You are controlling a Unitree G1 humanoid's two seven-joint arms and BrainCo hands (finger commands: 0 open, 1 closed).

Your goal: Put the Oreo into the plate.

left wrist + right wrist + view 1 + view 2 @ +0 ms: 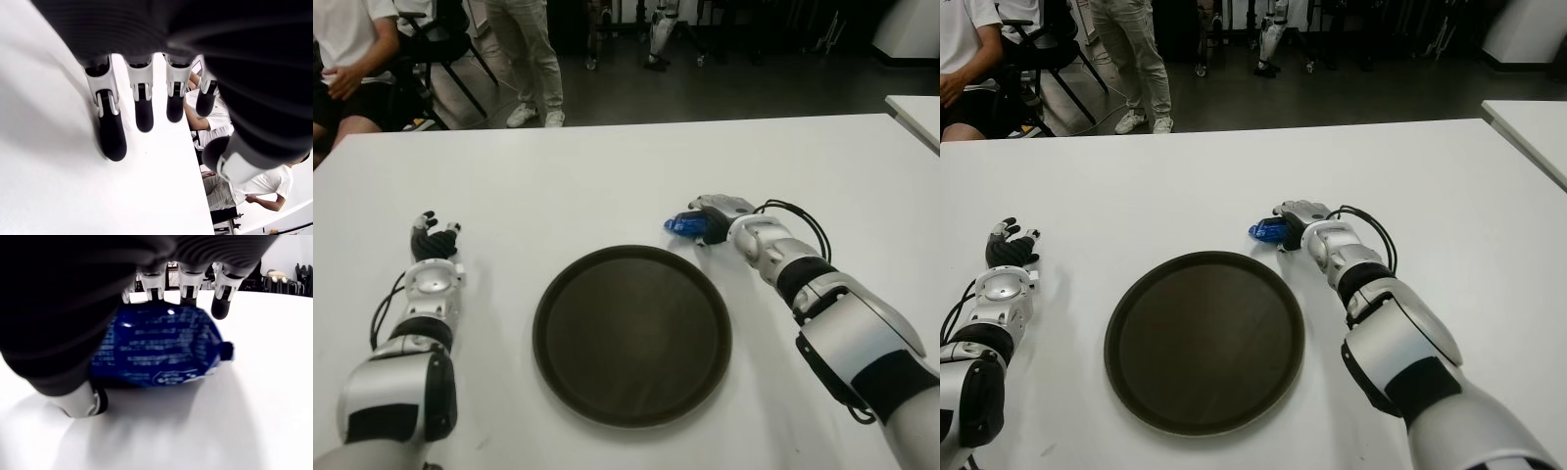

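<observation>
Right wrist view shows the right robot hand [161, 308] clamped over the blue Oreo pack [156, 347] on the white worktop [607, 186], just beside the dark plate [632, 333]; the left robot hand [433, 245] shows left of the plate, fingers spread.

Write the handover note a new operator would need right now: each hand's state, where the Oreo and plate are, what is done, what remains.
Right hand: fingers closed around the blue Oreo pack, low over the white table, just beyond the plate's far right rim.
Left hand: open, empty, left of the plate.
Plate: dark, round, empty, centred in front of the robot.
Done: pack grasped.
Left: lift it, carry it over the plate, release.
</observation>
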